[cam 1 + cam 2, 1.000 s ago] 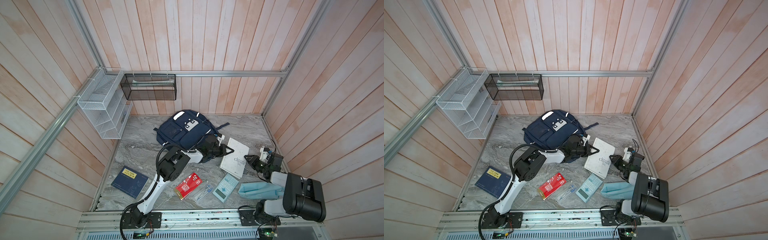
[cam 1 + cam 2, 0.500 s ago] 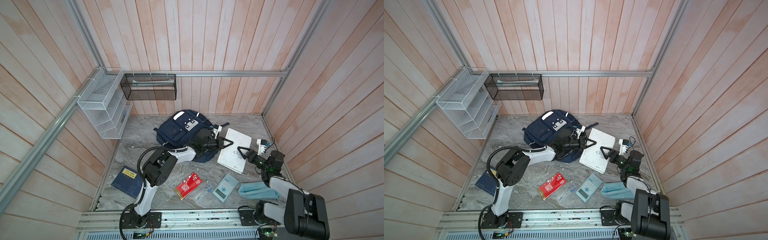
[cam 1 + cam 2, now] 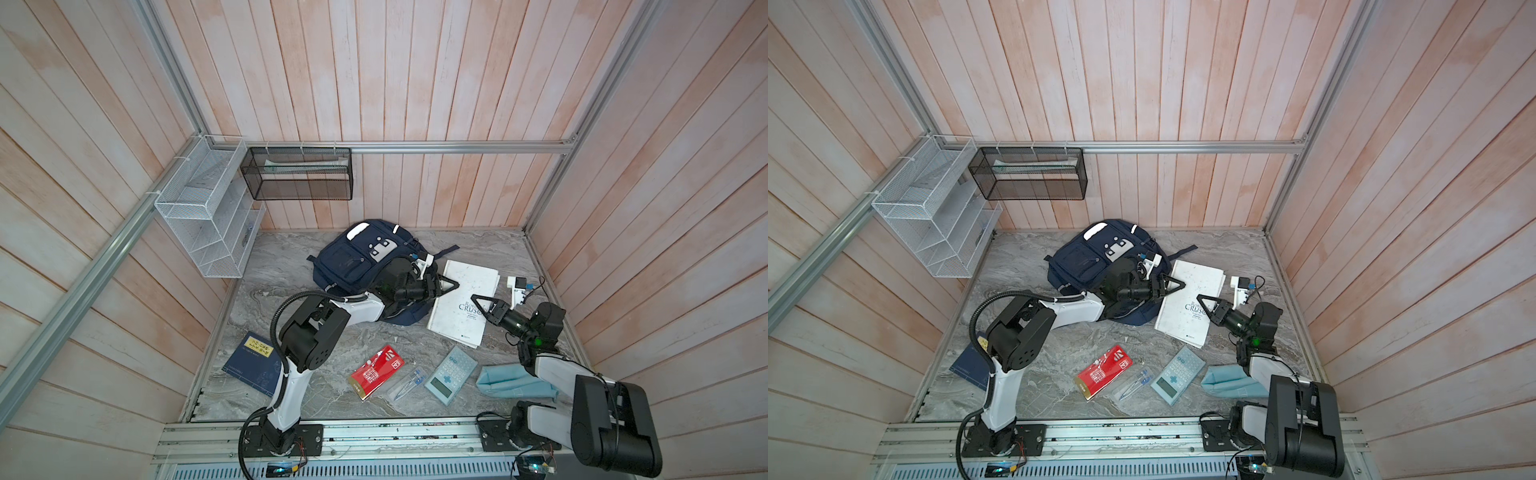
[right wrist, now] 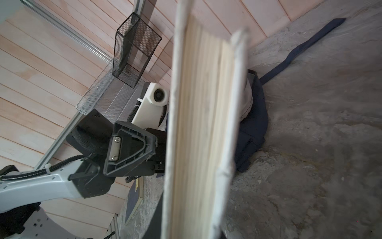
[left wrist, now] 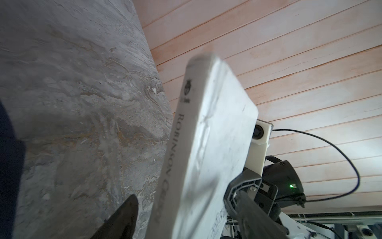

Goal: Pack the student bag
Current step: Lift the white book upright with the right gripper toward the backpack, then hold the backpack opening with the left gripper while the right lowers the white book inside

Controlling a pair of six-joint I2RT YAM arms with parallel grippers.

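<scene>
The student bag, navy with a white patch, lies at the back of the marble table. To its right a white Robinson Crusoe book hangs tilted off the table between both grippers. My right gripper is shut on the book's page edge, one finger lying on the cover. My left gripper stands open astride the spine, its fingers apart from the book. A navy part of the bag shows behind the book.
Near the front lie a navy notebook, a red packet, a clear pen pack, a calculator and a light-blue pouch. A white wire rack and a black mesh basket hang on the walls.
The book rose from lying flat beside the bag. The right arm came in and shut on it, and the left gripper, which had held it, has opened.
</scene>
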